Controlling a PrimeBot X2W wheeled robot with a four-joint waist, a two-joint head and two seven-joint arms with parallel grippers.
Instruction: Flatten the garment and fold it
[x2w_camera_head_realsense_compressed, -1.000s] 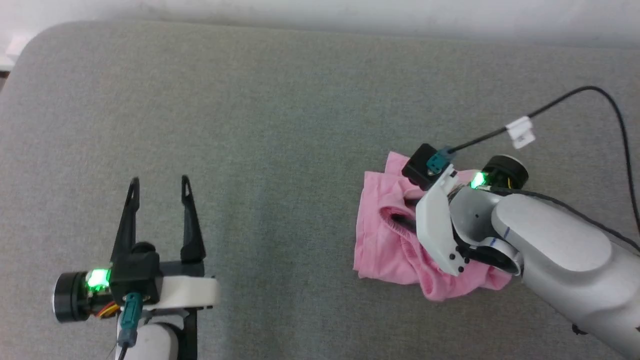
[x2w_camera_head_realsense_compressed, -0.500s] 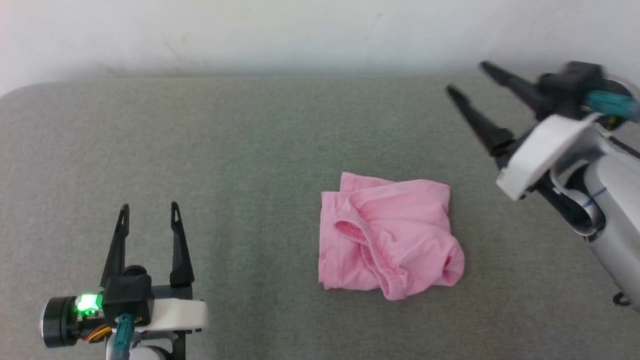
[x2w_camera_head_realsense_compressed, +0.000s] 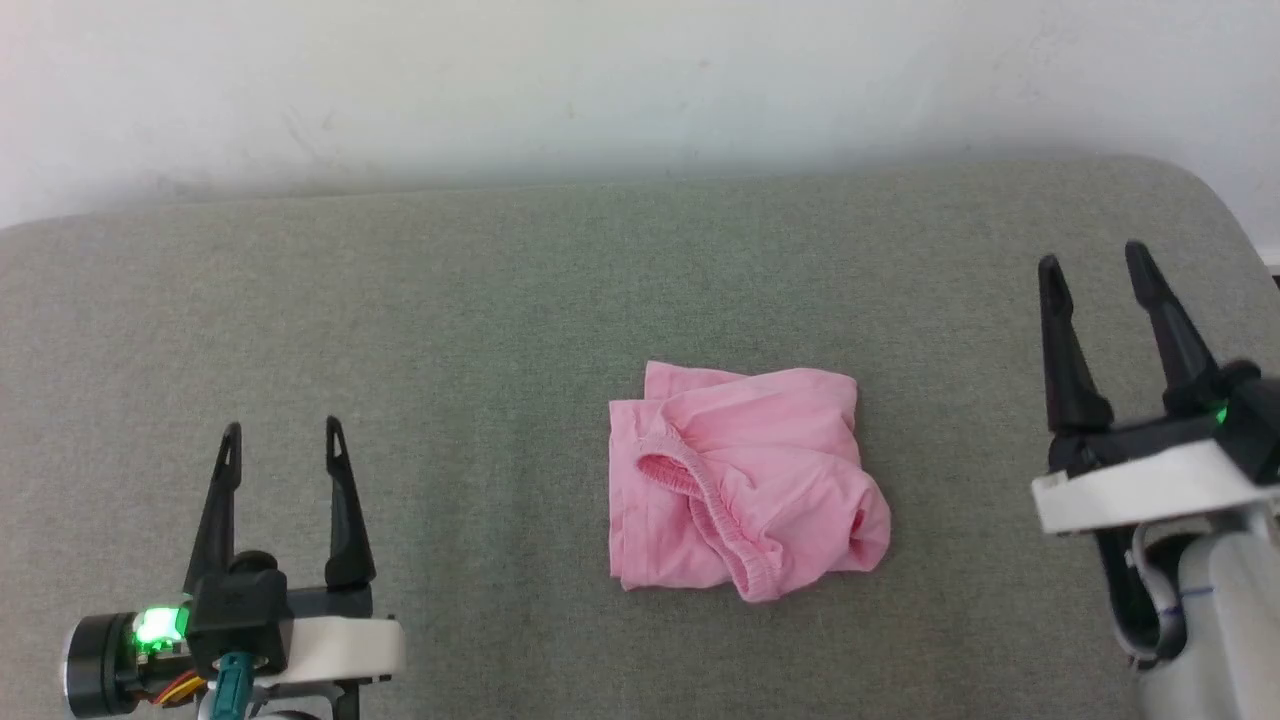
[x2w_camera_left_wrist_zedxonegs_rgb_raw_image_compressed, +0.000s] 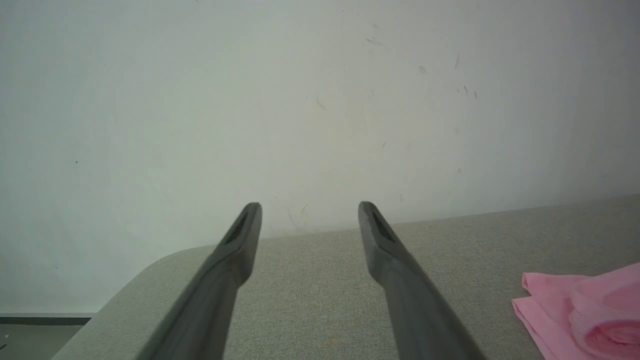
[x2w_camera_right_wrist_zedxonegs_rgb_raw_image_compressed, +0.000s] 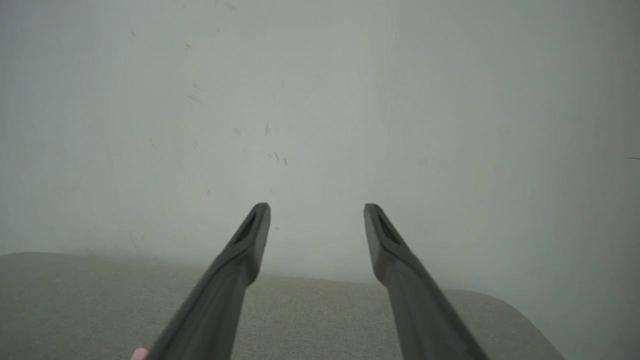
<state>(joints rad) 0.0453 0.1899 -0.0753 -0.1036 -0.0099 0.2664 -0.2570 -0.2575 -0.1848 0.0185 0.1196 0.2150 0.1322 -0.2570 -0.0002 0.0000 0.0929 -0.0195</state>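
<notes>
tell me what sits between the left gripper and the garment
Bare grey cushion, nothing else, between the left gripper and the garment, seen in the head view.

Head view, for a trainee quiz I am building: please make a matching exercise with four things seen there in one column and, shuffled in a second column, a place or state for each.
Things:
1. garment
2. left pincer
3. right pincer
4. wall

Places or states:
A. white, across the top
B. open, at the lower left
C. pink and bunched, in the middle of the grey surface
D. open, at the right edge

Pairs: 1-C, 2-B, 3-D, 4-A.
</notes>
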